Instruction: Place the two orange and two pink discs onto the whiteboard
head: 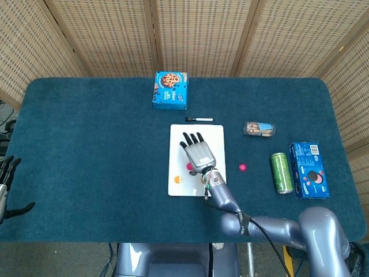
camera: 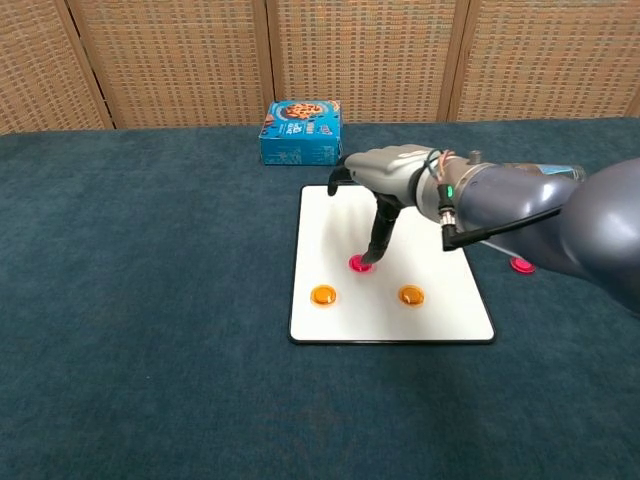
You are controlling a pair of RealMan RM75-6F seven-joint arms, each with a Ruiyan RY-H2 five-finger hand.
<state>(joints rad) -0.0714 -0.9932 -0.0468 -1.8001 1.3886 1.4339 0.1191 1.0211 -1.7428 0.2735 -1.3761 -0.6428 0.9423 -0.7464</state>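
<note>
Right now my right robot hand [camera: 385, 190] rests a fingertip on the small round pink disc [camera: 359, 264], set on the flat white whiteboard [camera: 440, 300] mid-worktop; whether it still pinches, I cannot tell. I'd lift straight up to avoid dragging it.

Right hand [camera: 385, 190] is held palm-down, fingers forward; left hand [head: 6, 190] spread open.

A white rectangular whiteboard [head: 196, 134] is seen lying on the dark blue cloth-covered table [head: 86, 150], and the grey right hand [head: 197, 153] is held above its middle with the fingers spread toward its far edge. A pink disc [head: 189, 167] and an orange disc [head: 177, 179] are seen on the whiteboard near its near left corner, with a second orange disc [head: 202, 179] partly hidden under the wrist. A second pink disc [head: 243, 168] lies on the cloth to the right of the whiteboard, and a black-and-white marker [head: 199, 119] lies just beyond its far edge.
</note>
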